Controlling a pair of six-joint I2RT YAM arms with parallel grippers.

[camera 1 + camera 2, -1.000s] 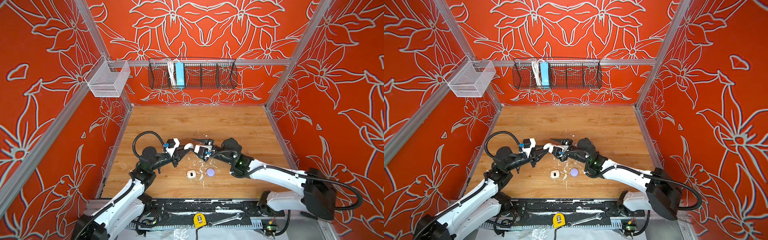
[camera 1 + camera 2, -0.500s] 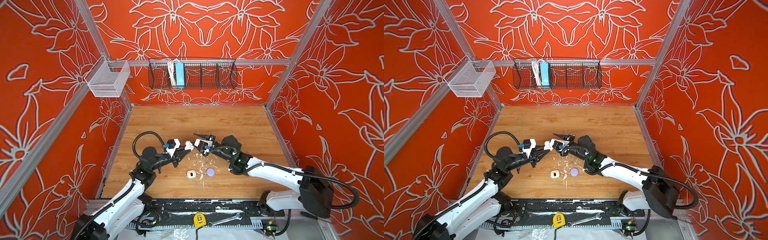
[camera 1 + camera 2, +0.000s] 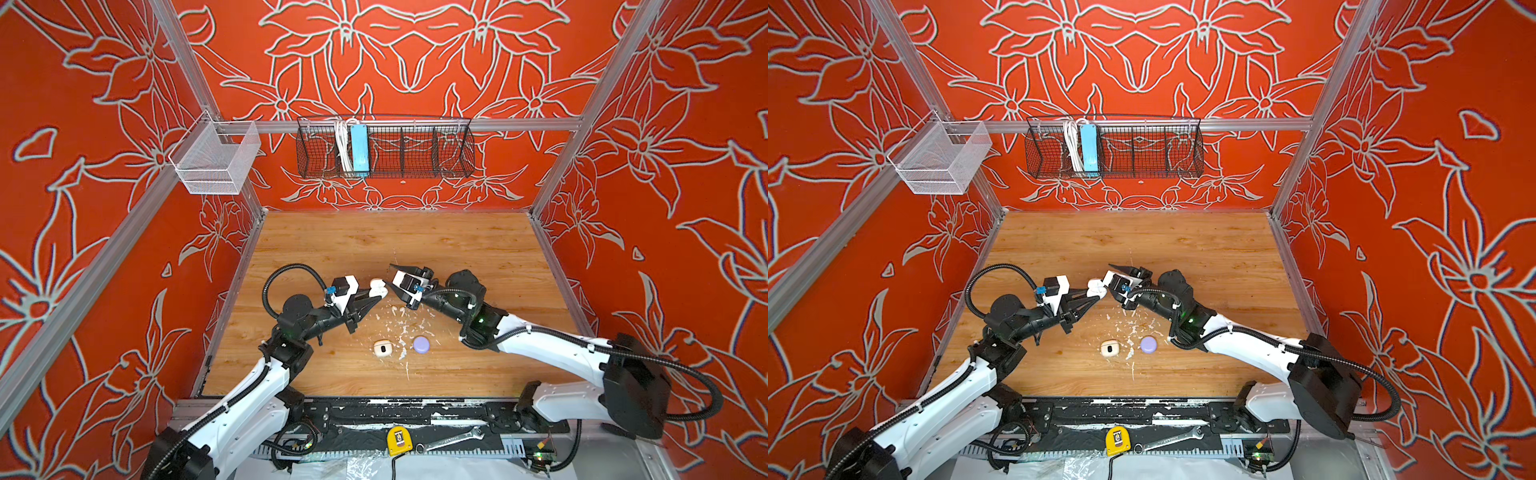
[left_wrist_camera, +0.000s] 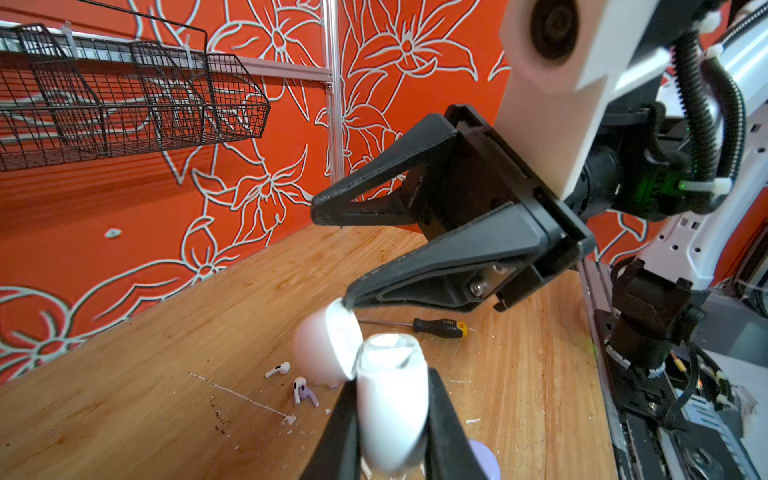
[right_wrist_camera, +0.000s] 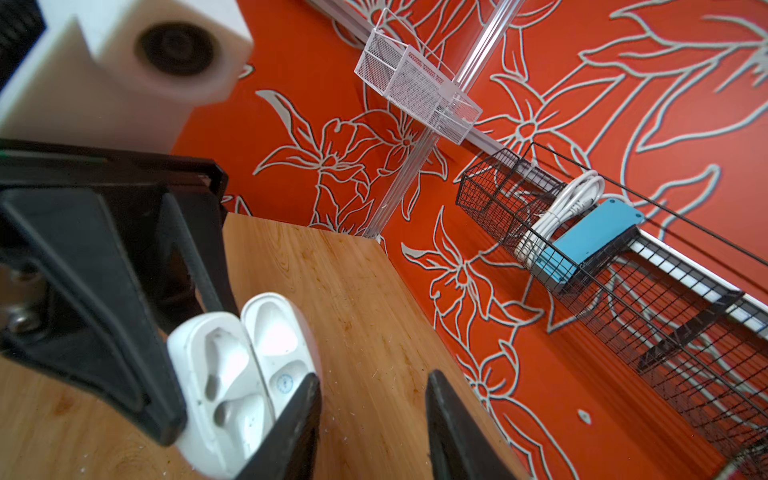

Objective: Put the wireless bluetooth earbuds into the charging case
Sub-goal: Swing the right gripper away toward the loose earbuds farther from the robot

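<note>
Orange cell, white lily outlines on every wall; plank table flecked with white paint. All positions below are taken from the charging case.

Far left of the case, up on the frame: white mesh basket. No part in the job.

Left of the case: left gripper, clenched on the case's lower half and holding it up off the wood, mouth turned toward the other arm. Reads as a vice: one arm steadies so the other can work the lid.

The case itself: lid hinged back, both wells bare. No bud in it yet.

On the wood under the case and a little beyond: the wireless bluetooth earbuds, both white, with lavender buds just beside them. Loose, nothing touching them. Past them lies a screwdriver.

Toward the front rail from the case: a cream case, then a lavender case, near each other, both flat on the table.

Right of the case: right gripper, jaws spread, nothing between them. One fingertip rests on the lid's rim; my guess is it is levering or propping the lid open. Next it likely goes down for a bud, which is tiny, stemmed and easy to flick away.
</note>
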